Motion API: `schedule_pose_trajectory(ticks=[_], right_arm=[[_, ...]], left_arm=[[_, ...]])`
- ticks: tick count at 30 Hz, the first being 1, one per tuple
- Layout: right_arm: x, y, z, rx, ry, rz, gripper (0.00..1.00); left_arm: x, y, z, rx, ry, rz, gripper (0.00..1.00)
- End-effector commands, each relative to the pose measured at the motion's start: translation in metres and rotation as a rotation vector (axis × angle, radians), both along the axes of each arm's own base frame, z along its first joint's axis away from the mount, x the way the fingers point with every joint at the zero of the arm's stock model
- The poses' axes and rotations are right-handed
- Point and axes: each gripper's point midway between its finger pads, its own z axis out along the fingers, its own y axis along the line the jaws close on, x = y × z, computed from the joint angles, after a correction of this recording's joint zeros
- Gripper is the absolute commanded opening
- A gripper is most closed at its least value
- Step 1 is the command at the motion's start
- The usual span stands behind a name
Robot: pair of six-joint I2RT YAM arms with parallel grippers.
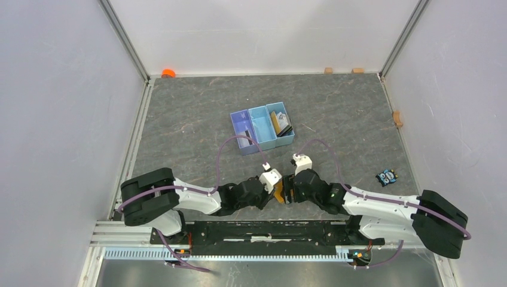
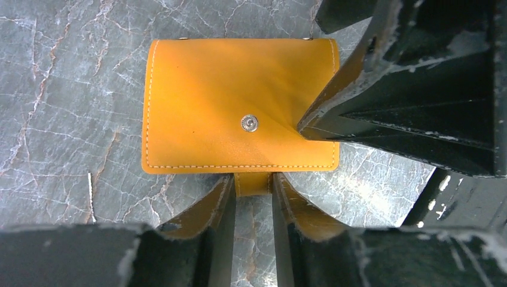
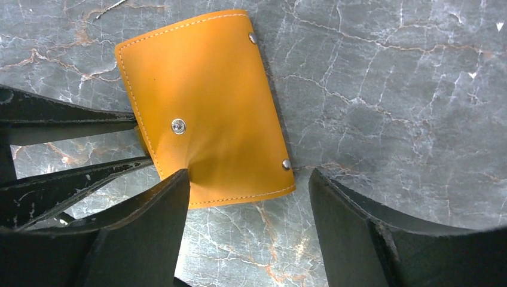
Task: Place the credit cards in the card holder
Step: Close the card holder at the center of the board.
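Worktop: nothing loaded yet, by the look of it. Blue tray sits mid-worktop. Right claw is released, one finger pressing the card holder, which lies folded shut at the near edge between both arms. Credit cards are in the tray's right-hand compartment, well apart from it. Left claw straddles the clasp tab; pinched or not, can't tell. To do: open, fetch, insert.

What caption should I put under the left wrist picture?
Closed orange card holder on the grey table, left gripper straddling its clasp tab, right gripper fingertip touching it.
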Motion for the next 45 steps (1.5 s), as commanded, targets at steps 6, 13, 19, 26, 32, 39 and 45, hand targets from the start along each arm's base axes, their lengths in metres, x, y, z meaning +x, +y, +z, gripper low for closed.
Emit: schedule_pose_trajectory(ticks=[6, 13, 19, 26, 32, 39, 45], right_arm=[[0.012, 0.005, -0.003, -0.089, -0.019, 0.060, 0.79], [0.008, -0.011, -0.027, -0.193, 0.046, 0.021, 0.77], [0.003, -0.031, -0.046, -0.281, 0.098, -0.033, 0.76], [0.003, -0.032, -0.054, -0.307, 0.120, -0.054, 0.76], [0.007, -0.016, -0.051, -0.273, 0.122, -0.026, 0.75], [0.010, 0.018, 0.003, -0.100, 0.034, 0.120, 0.88], [0.001, 0.012, 0.027, -0.066, 0.022, 0.262, 0.93]], left_arm=[[0.003, 0.007, 0.000, -0.046, -0.014, 0.068, 0.21], [0.010, 0.021, 0.002, -0.156, -0.009, 0.193, 0.17], [0.021, 0.047, 0.000, -0.174, -0.001, 0.360, 0.17], [0.014, 0.068, -0.003, -0.214, 0.069, 0.449, 0.20], [0.004, 0.070, -0.002, -0.224, 0.094, 0.402, 0.20], [-0.021, 0.043, 0.016, -0.239, 0.087, 0.126, 0.10], [-0.037, 0.028, 0.043, -0.230, 0.077, -0.027, 0.07]])
